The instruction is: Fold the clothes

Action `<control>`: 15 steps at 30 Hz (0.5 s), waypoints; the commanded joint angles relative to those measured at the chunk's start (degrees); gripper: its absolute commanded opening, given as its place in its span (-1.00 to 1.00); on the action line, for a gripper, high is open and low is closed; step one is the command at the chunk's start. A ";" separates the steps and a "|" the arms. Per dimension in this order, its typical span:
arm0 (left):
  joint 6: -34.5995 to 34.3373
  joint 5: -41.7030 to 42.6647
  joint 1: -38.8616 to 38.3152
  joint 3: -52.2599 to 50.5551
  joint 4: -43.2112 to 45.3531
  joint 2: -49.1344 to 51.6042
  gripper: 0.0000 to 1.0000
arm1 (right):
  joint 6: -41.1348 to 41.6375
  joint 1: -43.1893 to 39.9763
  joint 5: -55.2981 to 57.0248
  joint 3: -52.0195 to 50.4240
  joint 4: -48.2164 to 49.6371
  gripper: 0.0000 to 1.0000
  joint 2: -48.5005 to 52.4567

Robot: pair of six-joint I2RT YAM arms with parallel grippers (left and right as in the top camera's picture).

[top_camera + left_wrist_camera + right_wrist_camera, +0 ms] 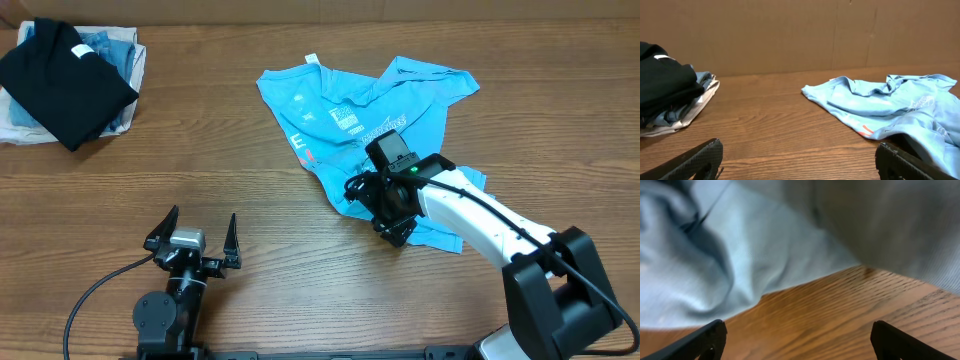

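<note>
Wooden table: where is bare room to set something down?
Free: bare wooden table between the black folded shirt and the light blue t-shirt, down to the open left gripper. Crowded: the right, where the right gripper hovers at the t-shirt's edge.

T-shirt lettering unreadably small — right arm covers hem.

I see the t-shirt lying on the table, centre-right of the overhead frame. The stack of folded garments sits in the upper left corner, well apart from it. The left gripper stands at lower left, over the table. The right gripper sits above the t-shirt's lower edge.
</note>
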 commanded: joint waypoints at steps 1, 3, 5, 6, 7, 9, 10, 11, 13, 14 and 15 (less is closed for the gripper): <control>1.09 -0.35 -0.35 -0.24 -0.11 -0.59 0.99 | 5.07 0.28 2.08 -0.61 0.52 0.93 2.12; 1.09 -0.35 -0.35 -0.24 -0.11 -0.59 1.00 | 5.38 0.28 2.12 -0.61 1.46 0.93 3.45; 1.09 -0.35 -0.35 -0.24 -0.11 -0.59 1.00 | 6.23 0.28 2.32 -0.61 2.08 0.93 4.76; 1.09 -0.35 -0.35 -0.24 -0.11 -0.59 1.00 | 6.67 0.28 2.62 -0.61 2.16 0.93 5.22; 1.09 -0.35 -0.35 -0.24 -0.11 -0.59 1.00 | 6.67 0.28 3.13 -0.61 2.32 0.92 5.44; 1.09 -0.35 -0.35 -0.24 -0.11 -0.59 1.00 | 6.86 0.28 4.07 -0.61 2.14 0.91 5.70; 1.09 -0.35 -0.35 -0.24 -0.11 -0.59 1.00 | 7.30 0.28 4.37 -0.61 1.92 0.91 5.70; 1.09 -0.35 -0.35 -0.24 -0.11 -0.59 1.00 | 7.96 0.28 4.90 -0.61 1.40 0.90 5.70; 1.09 -0.35 -0.35 -0.24 -0.11 -0.59 1.00 | 7.96 0.28 5.64 -0.61 0.98 0.88 5.70; 1.09 -0.35 -0.35 -0.24 -0.11 -0.59 1.00 | 7.93 0.28 6.03 -0.61 0.90 0.86 5.70; 1.09 -0.35 -0.35 -0.24 -0.11 -0.59 1.00 | 7.96 0.28 6.86 -0.61 0.63 0.83 5.70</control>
